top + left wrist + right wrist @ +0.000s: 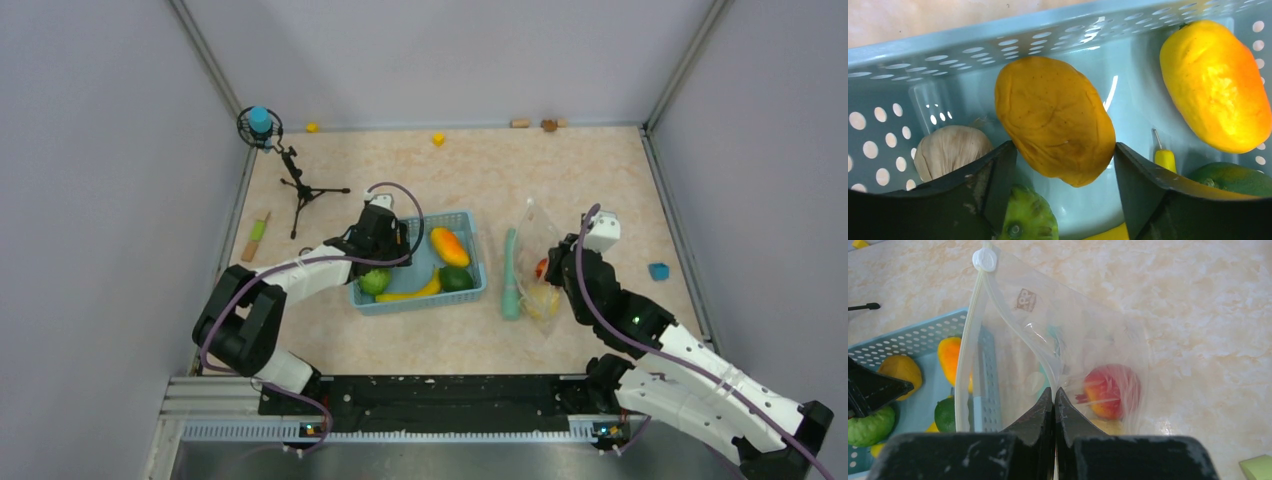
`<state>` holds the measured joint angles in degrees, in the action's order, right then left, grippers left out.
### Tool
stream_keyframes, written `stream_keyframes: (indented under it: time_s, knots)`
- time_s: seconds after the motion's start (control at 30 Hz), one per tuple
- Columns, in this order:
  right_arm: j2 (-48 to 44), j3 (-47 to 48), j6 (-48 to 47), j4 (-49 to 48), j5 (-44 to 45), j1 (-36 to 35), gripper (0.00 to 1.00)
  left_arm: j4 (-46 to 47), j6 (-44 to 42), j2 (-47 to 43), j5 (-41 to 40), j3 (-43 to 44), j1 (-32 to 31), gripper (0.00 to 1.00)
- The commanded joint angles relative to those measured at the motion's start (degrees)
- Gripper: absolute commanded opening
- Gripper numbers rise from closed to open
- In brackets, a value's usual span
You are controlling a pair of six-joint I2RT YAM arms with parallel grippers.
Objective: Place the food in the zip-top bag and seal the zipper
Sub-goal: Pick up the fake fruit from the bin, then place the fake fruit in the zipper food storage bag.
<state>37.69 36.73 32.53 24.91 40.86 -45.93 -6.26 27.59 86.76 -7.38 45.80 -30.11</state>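
Note:
The light-blue basket (468, 222) holds an orange-yellow mango (449, 246), a dark green fruit (456, 279), a banana (410, 292) and a light green fruit (375, 281). My left gripper (385, 245) is down in the basket's left end. In the left wrist view it (1064, 150) is open, with its jaws on either side of a dull orange fruit (1055, 115) and a white garlic (950, 150) beside it. My right gripper (562, 258) is shut on the zipper rim (1045, 365) of the clear zip-top bag (1088, 335), holding its mouth up. A red fruit (1108, 390) and a yellow one (543, 298) lie inside.
A long teal stick (511, 272) lies between basket and bag. A small tripod (300, 190) with a fan stands at the back left, with a green-tipped stick (257, 235) near it. A blue block (658, 271) lies right of the bag. Yellow blocks (438, 138) sit by the back wall.

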Motion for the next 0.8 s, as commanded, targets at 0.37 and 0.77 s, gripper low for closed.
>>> stream_keyframes:
  time_s: [0.37,0.77]
  knots:
    - [0.07,0.45,-0.72,-1.88,-1.29,0.13,0.00,3.64,-1.31,-8.40,8.92,0.96,-1.46,0.36]
    - [-0.67,0.21,-1.31,-2.74,-3.25,0.12,0.00,22.02,-4.55,-22.42,33.10,-2.54,-5.06,0.26]
